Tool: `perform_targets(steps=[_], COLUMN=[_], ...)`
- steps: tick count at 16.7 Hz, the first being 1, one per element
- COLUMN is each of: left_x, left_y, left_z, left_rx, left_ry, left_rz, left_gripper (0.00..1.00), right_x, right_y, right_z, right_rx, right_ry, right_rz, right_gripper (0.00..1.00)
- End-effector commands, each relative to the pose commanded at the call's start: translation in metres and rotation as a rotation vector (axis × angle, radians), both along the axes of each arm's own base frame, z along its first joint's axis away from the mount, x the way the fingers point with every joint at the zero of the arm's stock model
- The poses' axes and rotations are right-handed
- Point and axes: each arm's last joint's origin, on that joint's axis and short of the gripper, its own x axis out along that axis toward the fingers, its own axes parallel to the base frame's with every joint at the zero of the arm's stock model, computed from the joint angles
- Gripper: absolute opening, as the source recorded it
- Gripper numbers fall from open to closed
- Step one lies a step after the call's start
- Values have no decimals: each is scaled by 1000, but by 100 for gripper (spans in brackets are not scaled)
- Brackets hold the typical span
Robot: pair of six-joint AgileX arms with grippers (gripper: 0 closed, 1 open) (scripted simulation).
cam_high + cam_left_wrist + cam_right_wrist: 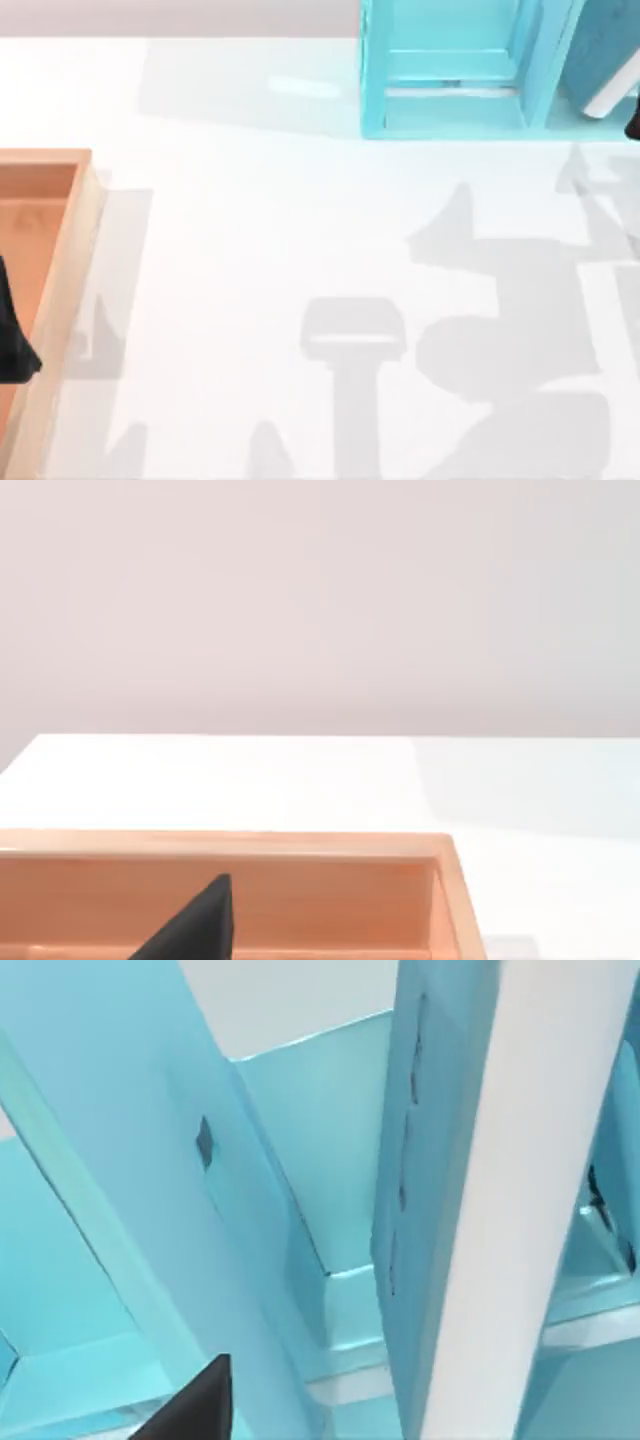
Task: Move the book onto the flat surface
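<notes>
Approach to book [612, 55], leaning in shelf unit [450, 70].
Right gripper [190, 1410] close by; finger state impossible to tell. Next: clamp, lift onto tabletop [300, 230].

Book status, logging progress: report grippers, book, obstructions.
Right gripper at shelf unit, beside book. Book leaning in shelf, not on tabletop. Left gripper parked over tray.
</notes>
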Motion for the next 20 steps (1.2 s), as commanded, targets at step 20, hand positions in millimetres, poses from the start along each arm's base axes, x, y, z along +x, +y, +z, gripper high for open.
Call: perform_targets(steps=[20], left_x=[0], left_y=[0], left_z=[0], left_rx=[0], left_ry=[0], left_rz=[0], left_gripper=[100], right_x=[94], right_y=[-5], right_z=[-54], right_rx=[53], right_ry=[-21], right_rz=[-2], right_gripper=[100])
